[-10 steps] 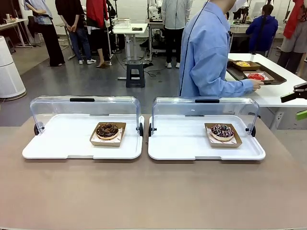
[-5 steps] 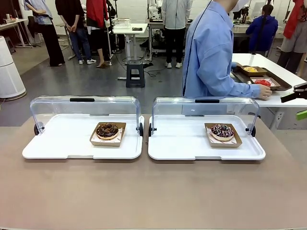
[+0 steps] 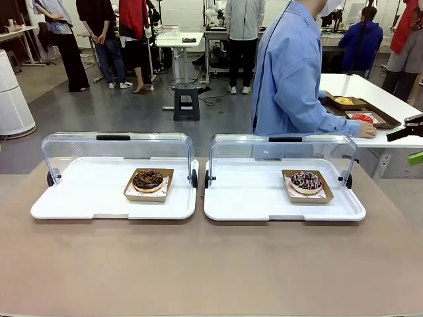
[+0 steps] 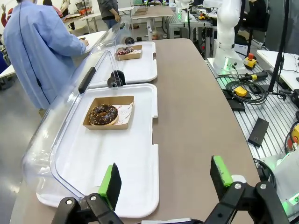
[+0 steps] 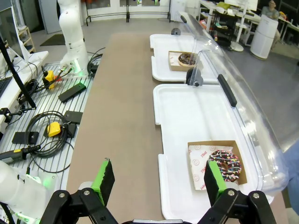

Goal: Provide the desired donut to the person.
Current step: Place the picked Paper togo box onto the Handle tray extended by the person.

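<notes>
Behind the brown table (image 3: 211, 264) lies a workshop floor with other tables and several people standing about. On the table, two white trays sit side by side, each with a clear lid swung up at its far edge.

Left tray (image 3: 86, 198) carries a chocolate donut (image 3: 148, 179) in a brown cardboard box, lying toward the tray's right half. In the left wrist view the left gripper (image 4: 164, 179) hangs above the near end of this tray, its green-padded fingers spread wide with nothing between them; the chocolate donut (image 4: 103, 114) lies ahead of it.

Right tray (image 3: 251, 198) holds a sprinkled donut (image 3: 306, 179) in its own cardboard box, near the tray's right end. The right gripper (image 5: 158, 178) hovers over the table edge beside this tray, jaws fully apart and empty, with the sprinkled donut (image 5: 225, 165) just ahead and to one side.

Beyond the right tray stands the person (image 3: 291, 72) in a light blue shirt, turned away from the brown table toward a white side table (image 3: 377, 129). One hand (image 3: 367, 130) rests there beside a dark tray (image 3: 390, 121) with a red donut (image 3: 362, 118) and a yellow one (image 3: 342, 101).
</notes>
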